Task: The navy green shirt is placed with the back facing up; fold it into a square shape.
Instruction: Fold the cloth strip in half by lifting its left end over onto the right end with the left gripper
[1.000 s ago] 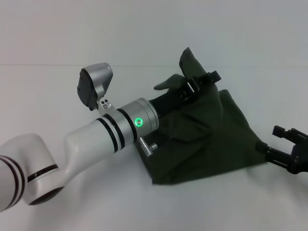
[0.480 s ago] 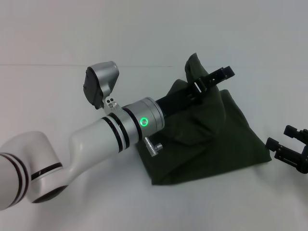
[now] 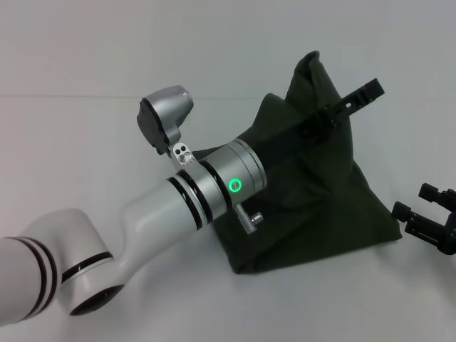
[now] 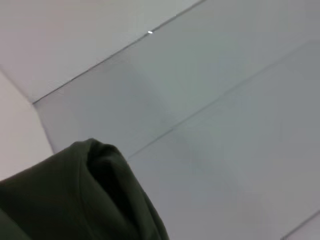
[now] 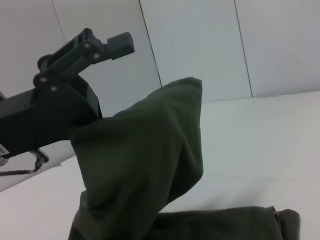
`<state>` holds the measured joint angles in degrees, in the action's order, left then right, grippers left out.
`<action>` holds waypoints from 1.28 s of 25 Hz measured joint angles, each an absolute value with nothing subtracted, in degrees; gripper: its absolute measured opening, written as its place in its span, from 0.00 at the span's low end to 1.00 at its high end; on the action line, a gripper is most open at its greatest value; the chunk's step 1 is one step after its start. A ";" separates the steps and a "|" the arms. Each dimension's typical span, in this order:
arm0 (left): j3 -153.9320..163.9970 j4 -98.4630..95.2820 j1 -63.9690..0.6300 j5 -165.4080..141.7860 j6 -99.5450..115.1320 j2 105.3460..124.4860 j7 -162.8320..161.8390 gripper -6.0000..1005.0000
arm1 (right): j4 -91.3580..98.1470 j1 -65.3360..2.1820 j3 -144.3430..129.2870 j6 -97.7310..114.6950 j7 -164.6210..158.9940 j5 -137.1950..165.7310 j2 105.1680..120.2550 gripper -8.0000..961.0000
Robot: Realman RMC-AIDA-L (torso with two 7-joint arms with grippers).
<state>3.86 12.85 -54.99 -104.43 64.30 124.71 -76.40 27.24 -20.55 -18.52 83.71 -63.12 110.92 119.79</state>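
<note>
Left arm (image 3: 164, 214): glossy white segments with paired black bands; silver wrist collar bearing a round green light (image 3: 234, 187); silver-grey camera housing (image 3: 165, 117) on a screwed bracket; small knurled silver pin; black gripper linkage. Right gripper (image 3: 431, 222): black, angular.

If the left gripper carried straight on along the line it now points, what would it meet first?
Probably nothing on the table. The left gripper points up and away to the far right, lifting a fold of the navy green shirt. Beyond its fingers the head view shows only bare white surface or wall, though depth is unclear.
</note>
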 joint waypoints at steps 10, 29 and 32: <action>2.70 12.41 -54.16 -106.33 57.16 124.71 -80.01 0.95 | 27.24 -21.37 -18.80 84.03 -63.13 110.92 119.83 0.88; -6.76 14.33 -54.75 -118.34 55.10 124.75 -80.69 0.95 | 26.72 -22.98 -18.79 83.52 -63.01 110.92 119.79 0.88; -6.28 13.48 -56.90 -120.10 52.95 124.63 -79.24 0.95 | 26.67 -23.13 -18.91 83.49 -63.01 110.92 119.79 0.88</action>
<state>-6.28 13.48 -56.90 -120.10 52.95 124.63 -79.24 26.67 -23.13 -18.91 83.49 -63.01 110.92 119.79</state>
